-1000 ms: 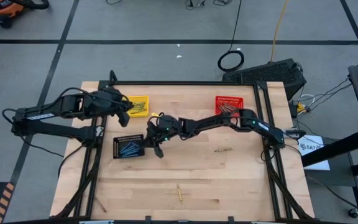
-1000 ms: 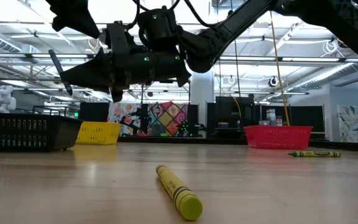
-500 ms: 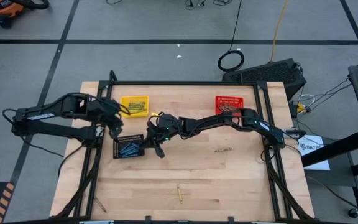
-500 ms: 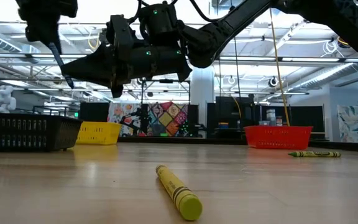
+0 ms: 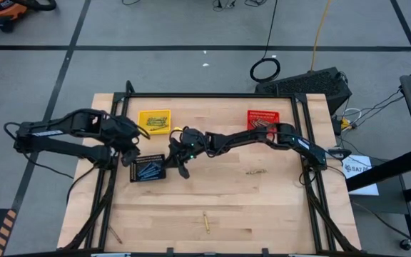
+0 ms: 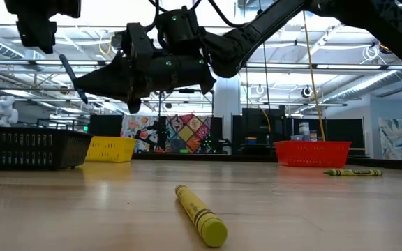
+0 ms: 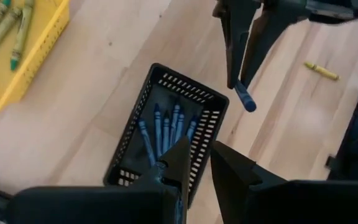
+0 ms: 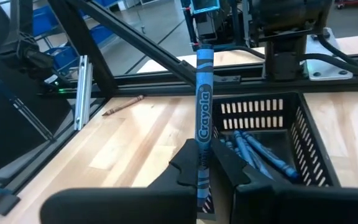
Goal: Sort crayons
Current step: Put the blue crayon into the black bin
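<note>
The thin blue paper-wrapped crayon [image 8: 202,118] clamped in the right end effector [image 8: 205,163] should be centred over the black mesh basket [image 8: 312,134] before release; the left end effector [image 7: 194,163], narrowly parted and empty, is held above it.

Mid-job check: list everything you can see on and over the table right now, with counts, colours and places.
Black mesh basket: one, table's left, holding blue crayons, about six.
Yellow mesh basket: one, far left, holding yellow-green crayons.
Red mesh basket: one, far right, holding crayons.
Loose yellow crayon: one, near edge.
Loose crayon: one, table's right; green label in the low view.
Blue Crayola crayon: one, held beside the black basket.
Right gripper: shut on that crayon.
Left gripper: above the black basket, holding nothing.
</note>
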